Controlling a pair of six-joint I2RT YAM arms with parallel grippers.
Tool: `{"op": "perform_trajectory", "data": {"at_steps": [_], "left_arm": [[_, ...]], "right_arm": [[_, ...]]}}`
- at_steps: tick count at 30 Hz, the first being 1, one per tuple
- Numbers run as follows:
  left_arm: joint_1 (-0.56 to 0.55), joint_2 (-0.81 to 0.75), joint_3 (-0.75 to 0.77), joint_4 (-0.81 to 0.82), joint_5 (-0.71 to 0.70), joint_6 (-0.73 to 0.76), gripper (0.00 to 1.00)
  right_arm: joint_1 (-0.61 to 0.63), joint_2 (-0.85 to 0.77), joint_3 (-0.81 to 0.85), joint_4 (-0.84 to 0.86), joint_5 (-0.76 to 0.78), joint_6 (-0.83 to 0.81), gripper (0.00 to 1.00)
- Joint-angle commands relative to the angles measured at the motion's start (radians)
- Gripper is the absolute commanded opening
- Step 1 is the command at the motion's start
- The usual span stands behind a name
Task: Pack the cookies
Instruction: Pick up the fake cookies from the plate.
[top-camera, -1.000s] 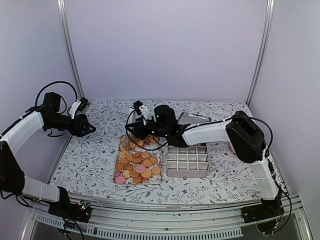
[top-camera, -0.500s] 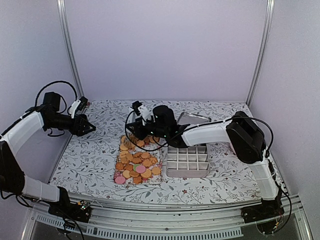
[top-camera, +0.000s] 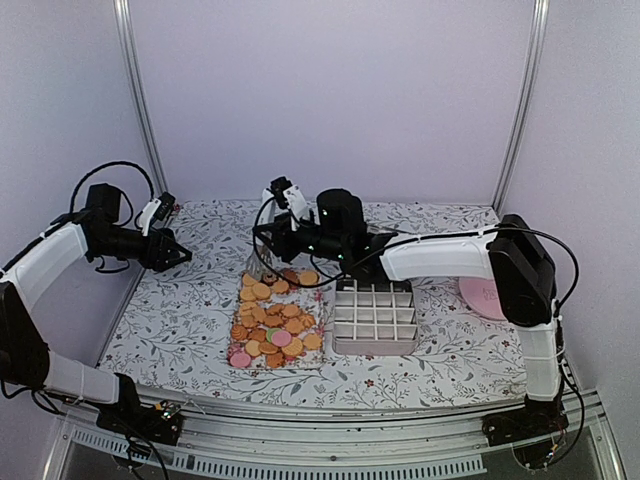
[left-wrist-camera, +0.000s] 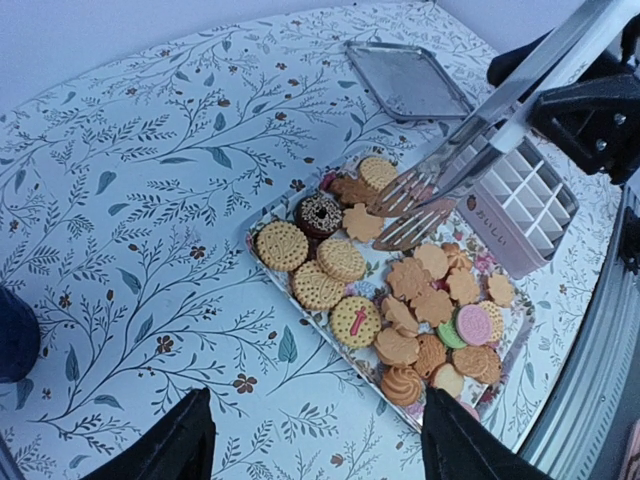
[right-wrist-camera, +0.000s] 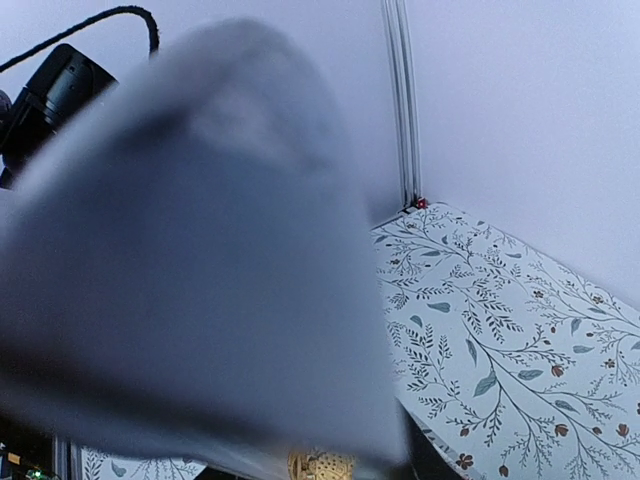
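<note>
Right claw (top-camera: 270, 238) clamped on long silver metal fork-tipped tongs (left-wrist-camera: 470, 150), small flat round orange-tan, pink and dark brown cookies (left-wrist-camera: 400, 290) spread just under the tong tips, white gridded plastic box (top-camera: 375, 318) beside them, left claw (left-wrist-camera: 315, 415) jaws wide apart, empty, well away from the cookies

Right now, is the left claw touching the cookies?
Apart. The top view shows the left claw off to the left of the cookies, with patterned tablecloth between them.

One tray (left-wrist-camera: 374, 288) of cookies (left-wrist-camera: 410, 278), one steel pan (left-wrist-camera: 405, 80), one divided box (top-camera: 375, 318), one pink plate (top-camera: 485, 297), one tongs (left-wrist-camera: 470, 160).
</note>
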Motion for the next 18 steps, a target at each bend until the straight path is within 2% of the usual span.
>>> {"op": "perform_trajectory", "data": {"at_steps": [1,5,8,16,18], "left_arm": [[0.009,-0.013,-0.006,0.015,0.019,-0.006,0.71],[0.009,-0.019,-0.014,0.012,0.021,-0.002,0.72],[0.009,-0.021,-0.02,0.013,0.021,0.003,0.72],[0.009,-0.026,-0.021,0.012,0.023,0.007,0.72],[0.01,-0.026,-0.021,0.012,0.022,0.009,0.72]], "right_arm": [[0.0,-0.056,-0.034,0.04,-0.006,0.007,0.0],[0.016,-0.059,-0.071,0.041,-0.016,0.013,0.0],[0.022,-0.042,-0.076,0.042,-0.009,0.009,0.07],[0.021,0.061,0.027,0.047,0.027,0.003,0.12],[0.02,0.083,0.049,0.051,0.023,0.002,0.17]]}}
